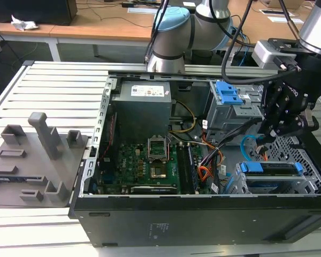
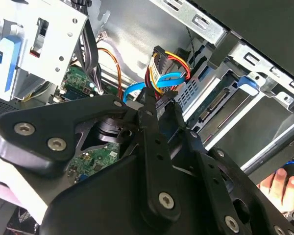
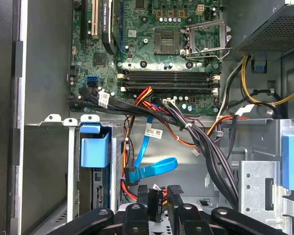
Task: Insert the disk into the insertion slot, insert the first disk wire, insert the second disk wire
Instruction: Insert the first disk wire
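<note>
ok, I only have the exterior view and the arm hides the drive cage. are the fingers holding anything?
Observer: Not yet. In both wrist views the gripper has its fingers part open at a dark plug that trails red, yellow and black wires.
Operator: is anything plugged into the disk?
Observer: No. In the second wrist view the disk sits in its bay with its connector edge bare and no plug in it.
</note>
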Controlling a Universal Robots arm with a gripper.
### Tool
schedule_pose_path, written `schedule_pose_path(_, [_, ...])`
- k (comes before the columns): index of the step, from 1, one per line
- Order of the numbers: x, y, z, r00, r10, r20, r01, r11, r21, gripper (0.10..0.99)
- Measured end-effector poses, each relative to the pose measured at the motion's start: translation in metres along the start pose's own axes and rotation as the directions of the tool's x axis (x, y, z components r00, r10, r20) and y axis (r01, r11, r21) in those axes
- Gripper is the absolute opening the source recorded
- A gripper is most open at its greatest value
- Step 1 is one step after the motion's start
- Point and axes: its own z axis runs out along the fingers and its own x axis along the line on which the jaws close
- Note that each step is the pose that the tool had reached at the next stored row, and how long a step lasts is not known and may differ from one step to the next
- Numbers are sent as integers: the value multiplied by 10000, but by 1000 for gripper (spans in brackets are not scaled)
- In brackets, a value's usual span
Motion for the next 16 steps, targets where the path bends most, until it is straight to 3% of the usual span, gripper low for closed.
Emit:
schedule_pose_path(3, [0,0,1,10000,0,-1,0,10000,0,286])
schedule_pose_path(4, [0,0,1,10000,0,-2,0,10000,0,165])
schedule_pose_path(10, [0,0,1,10000,1,-7,-1,10000,0,161])
schedule_pose_path(14, [-3,-110,-4,10000,-1,-9,1,10000,-25,161])
schedule_pose_path(16, [9,-110,-4,10000,0,-10,0,10000,-26,161])
